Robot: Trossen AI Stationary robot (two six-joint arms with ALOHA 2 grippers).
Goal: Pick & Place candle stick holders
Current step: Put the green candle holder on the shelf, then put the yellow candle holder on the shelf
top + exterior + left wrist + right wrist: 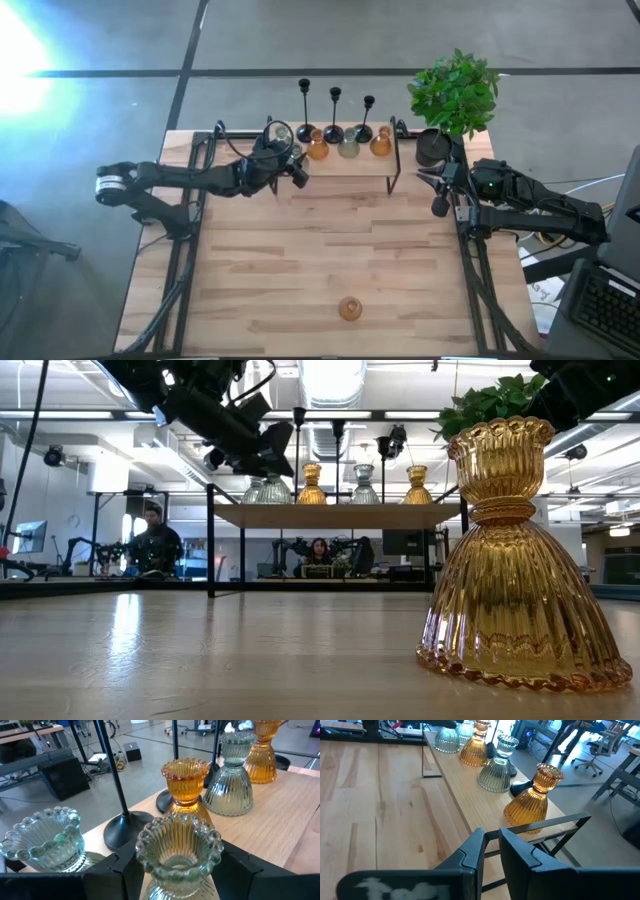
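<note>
A wooden shelf [350, 166] on black legs stands at the table's far middle. On it stand three black candlesticks [334, 118] and a row of glass holders: amber [317, 148], pale green [348, 147], amber [381, 143], and a clear beaded one [42, 840]. My left gripper [292, 165] is open at the shelf's left end, its fingers [125, 870] on either side of a pale ribbed holder [180, 845] that stands on its base on the shelf. Another amber holder [349, 308] stands near the front edge. My right gripper [438, 195] waits shut at the right edge. My left gripper comes level from the table's left, with one finger on each side of the pale ribbed holder's lower body [150, 887]. Whether the fingers touch the glass I cannot tell. The holder stands upright on the shelf.
A black pot with a leafy green plant [455, 95] stands at the far right corner, next to the shelf's right end. Black frame rails [190, 250] run along the table's left and right sides. Bare wood [330, 240] lies between the shelf and the front amber holder.
</note>
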